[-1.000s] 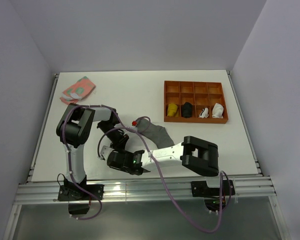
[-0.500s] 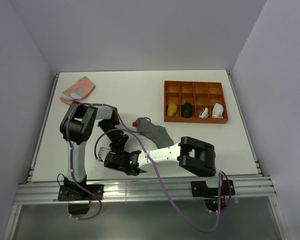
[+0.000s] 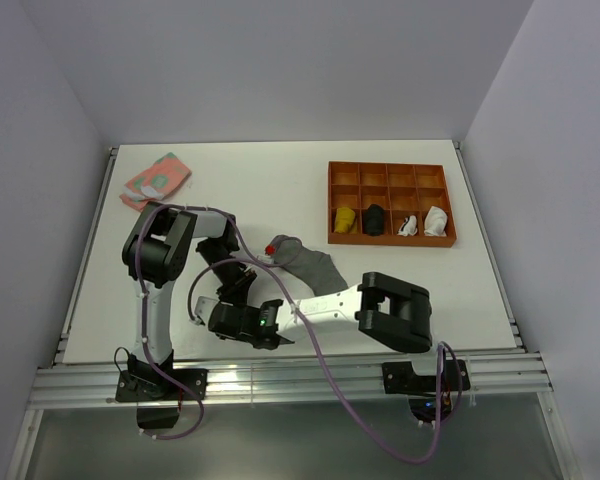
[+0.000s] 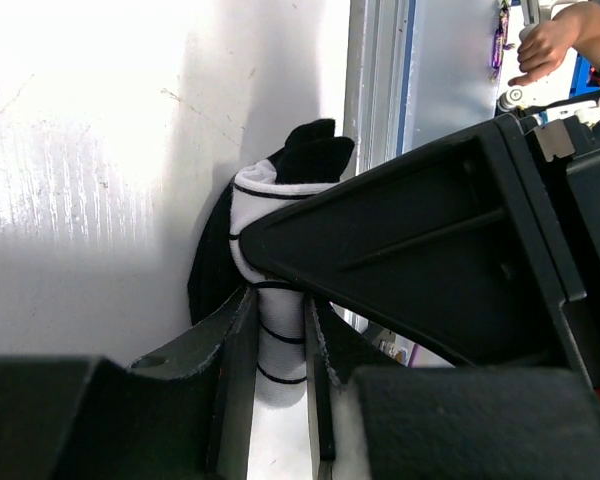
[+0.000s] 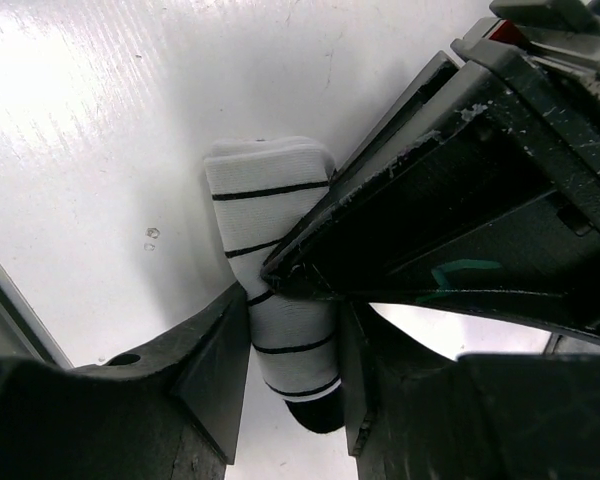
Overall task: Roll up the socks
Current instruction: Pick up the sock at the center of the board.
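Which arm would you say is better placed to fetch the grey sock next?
Probably neither. The left gripper and right gripper both clamp the striped sock, and in the top view they sit about equally near the grey sock.

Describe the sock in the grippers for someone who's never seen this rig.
On the white table, look near-left, where the left gripper and right gripper meet. Both pinch a white fabric sock with thin black stripes and black ends. The loose sock lying beside it is plain grey, with no stripes.
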Action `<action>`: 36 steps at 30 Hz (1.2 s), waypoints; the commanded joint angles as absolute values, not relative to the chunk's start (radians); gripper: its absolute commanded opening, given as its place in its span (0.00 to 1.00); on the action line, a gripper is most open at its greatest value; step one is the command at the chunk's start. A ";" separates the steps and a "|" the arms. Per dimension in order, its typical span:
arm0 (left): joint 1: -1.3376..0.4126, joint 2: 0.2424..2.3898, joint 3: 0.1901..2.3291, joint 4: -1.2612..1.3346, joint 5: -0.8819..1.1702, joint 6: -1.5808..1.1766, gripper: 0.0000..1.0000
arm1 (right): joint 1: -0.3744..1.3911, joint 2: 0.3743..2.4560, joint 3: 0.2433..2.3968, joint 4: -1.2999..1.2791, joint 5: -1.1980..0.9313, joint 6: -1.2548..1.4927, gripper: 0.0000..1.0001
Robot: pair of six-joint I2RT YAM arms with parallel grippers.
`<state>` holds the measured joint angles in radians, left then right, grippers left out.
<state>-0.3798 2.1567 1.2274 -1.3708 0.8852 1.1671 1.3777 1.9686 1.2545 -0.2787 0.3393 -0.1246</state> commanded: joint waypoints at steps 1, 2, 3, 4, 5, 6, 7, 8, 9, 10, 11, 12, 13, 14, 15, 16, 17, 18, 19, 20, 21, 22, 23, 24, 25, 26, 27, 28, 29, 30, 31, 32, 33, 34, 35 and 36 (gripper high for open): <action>-0.403 2.152 1.212 -1.344 0.756 1.198 0.19 | 1.322 2.036 1.204 -0.264 0.305 -0.141 0.02; -0.400 2.143 1.218 -1.323 0.765 1.174 0.25 | 1.319 2.025 1.197 -0.262 0.301 -0.138 0.00; -0.396 2.138 1.233 -1.307 0.772 1.160 0.25 | 1.316 2.022 1.192 -0.262 0.301 -0.134 0.00; -0.385 2.129 1.242 -1.295 0.793 1.140 0.27 | 1.313 2.016 1.186 -0.264 0.301 -0.127 0.00; -0.376 2.126 1.252 -1.270 0.807 1.112 0.32 | 1.310 2.011 1.181 -0.264 0.295 -0.124 0.00; -0.367 2.120 1.273 -1.258 0.822 1.095 0.34 | 1.307 1.999 1.175 -0.264 0.293 -0.121 0.00; -0.342 2.115 1.287 -1.259 0.853 1.091 0.35 | 1.305 1.994 1.166 -0.262 0.290 -0.117 0.00; -0.330 2.115 1.301 -1.261 0.867 1.079 0.37 | 1.304 1.993 1.164 -0.262 0.287 -0.114 0.00; -0.319 2.117 1.328 -1.267 0.876 1.075 0.38 | 1.302 1.990 1.161 -0.265 0.284 -0.112 0.00; -0.302 2.124 1.341 -1.275 0.882 1.077 0.39 | 1.302 1.988 1.158 -0.265 0.281 -0.107 0.00; -0.296 2.129 1.350 -1.284 0.893 1.078 0.39 | 1.301 1.988 1.157 -0.265 0.275 -0.107 0.00; -0.292 2.135 1.367 -1.292 0.894 1.077 0.39 | 1.299 1.988 1.157 -0.264 0.273 -0.104 0.00; -0.287 2.143 1.371 -1.298 0.897 1.078 0.40 | 1.299 1.987 1.152 -0.261 0.270 -0.101 0.00; -0.284 2.143 1.373 -1.299 0.900 1.078 0.41 | 1.298 1.987 1.152 -0.264 0.268 -0.100 0.00; -0.281 2.144 1.374 -1.296 0.899 1.078 0.41 | 1.296 1.985 1.152 -0.264 0.262 -0.098 0.00; -0.281 2.138 1.373 -1.289 0.896 1.068 0.40 | 1.295 1.980 1.149 -0.264 0.261 -0.095 0.00; -0.278 2.132 1.370 -1.289 0.899 1.077 0.41 | 1.293 1.982 1.149 -0.267 0.256 -0.094 0.00; -0.275 2.131 1.370 -1.298 0.905 1.087 0.41 | 1.292 1.980 1.147 -0.268 0.250 -0.094 0.00; -0.269 2.128 1.373 -1.293 0.902 1.075 0.42 | 1.286 1.977 1.144 -0.268 0.242 -0.091 0.00; -0.265 2.126 1.374 -1.298 0.902 1.077 0.43 | 1.282 1.976 1.143 -0.270 0.238 -0.087 0.00; -0.256 2.125 1.384 -1.305 0.910 1.084 0.43 | 1.278 1.973 1.141 -0.273 0.229 -0.084 0.00; -0.250 2.123 1.388 -1.307 0.913 1.080 0.43 | 1.273 1.973 1.141 -0.275 0.221 -0.083 0.00; -0.242 2.123 1.393 -1.318 0.916 1.086 0.45 | 1.270 1.967 1.138 -0.273 0.219 -0.081 0.00; -0.235 2.128 1.408 -1.333 0.919 1.100 0.45 | 1.269 1.964 1.135 -0.273 0.216 -0.080 0.00; -0.223 2.131 1.416 -1.341 0.923 1.103 0.46 | 1.269 1.962 1.131 -0.273 0.216 -0.078 0.00; -0.216 2.132 1.423 -1.345 0.925 1.098 0.47 | 1.266 1.962 1.132 -0.275 0.216 -0.078 0.00; -0.209 2.134 1.436 -1.353 0.925 1.103 0.48 | 1.264 1.962 1.132 -0.278 0.213 -0.077 0.00; -0.198 2.135 1.442 -1.358 0.925 1.104 0.48 | 1.262 1.962 1.131 -0.281 0.213 -0.077 0.00; -0.190 2.134 1.450 -1.355 0.927 1.100 0.49 | 1.262 1.963 1.131 -0.281 0.212 -0.077 0.00; -0.180 2.134 1.454 -1.365 0.930 1.110 0.49 | 1.261 1.963 1.132 -0.285 0.210 -0.075 0.00; -0.173 2.132 1.457 -1.364 0.927 1.105 0.49 | 1.262 1.965 1.129 -0.285 0.212 -0.074 0.00; -0.170 2.132 1.462 -1.353 0.925 1.095 0.49 | 1.261 1.967 1.132 -0.287 0.215 -0.074 0.00; -0.163 2.129 1.463 -1.344 0.927 1.089 0.49 | 1.261 1.964 1.129 -0.285 0.218 -0.072 0.00; -0.157 2.126 1.465 -1.336 0.928 1.072 0.49 | 1.259 1.960 1.123 -0.282 0.218 -0.069 0.00; -0.149 2.123 1.466 -1.324 0.933 1.062 0.49 | 1.255 1.956 1.121 -0.275 0.201 -0.066 0.00; -0.135 2.114 1.468 -1.300 0.936 1.051 0.49 | 1.249 1.948 1.117 -0.273 0.193 -0.055 0.00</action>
<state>-0.1547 2.1529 1.4364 -1.3296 0.8974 1.0698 1.2732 1.9316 1.1774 -0.1459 0.2447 -0.0978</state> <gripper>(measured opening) 0.488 0.392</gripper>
